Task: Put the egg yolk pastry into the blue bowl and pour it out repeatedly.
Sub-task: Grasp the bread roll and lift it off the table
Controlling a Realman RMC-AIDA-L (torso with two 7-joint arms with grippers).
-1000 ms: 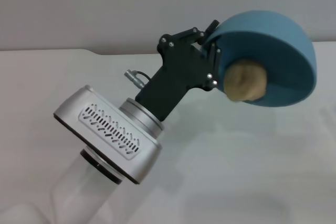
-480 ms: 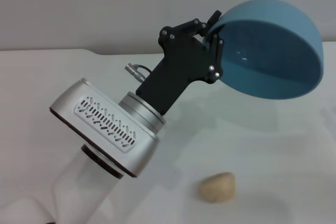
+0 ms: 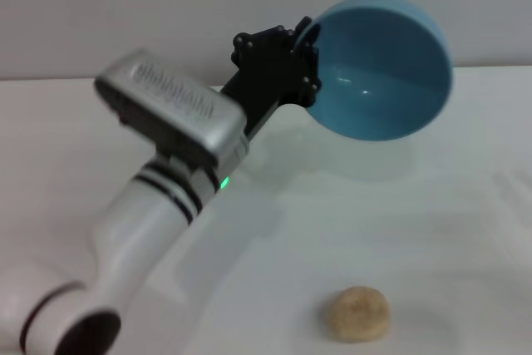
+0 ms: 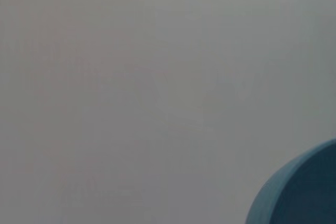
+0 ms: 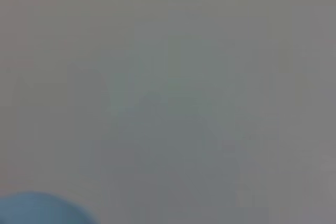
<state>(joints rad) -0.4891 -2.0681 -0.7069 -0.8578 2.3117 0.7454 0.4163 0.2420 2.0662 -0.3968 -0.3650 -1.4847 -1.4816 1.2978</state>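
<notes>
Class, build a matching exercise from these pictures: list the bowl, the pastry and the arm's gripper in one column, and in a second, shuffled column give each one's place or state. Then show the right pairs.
1. blue bowl
2. egg yolk pastry
3. left gripper

A. lying on the white table
B. clamped on a rim
C. held up on its side, empty

Pairs: 1-C, 2-A, 3-B

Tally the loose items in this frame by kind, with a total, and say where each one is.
Blue bowl: 1, tipped on its side in the air, gripped at the rim by the left tool, nothing inside.
Egg yolk pastry: 1, lying on the white table.
Total: 2.
</notes>
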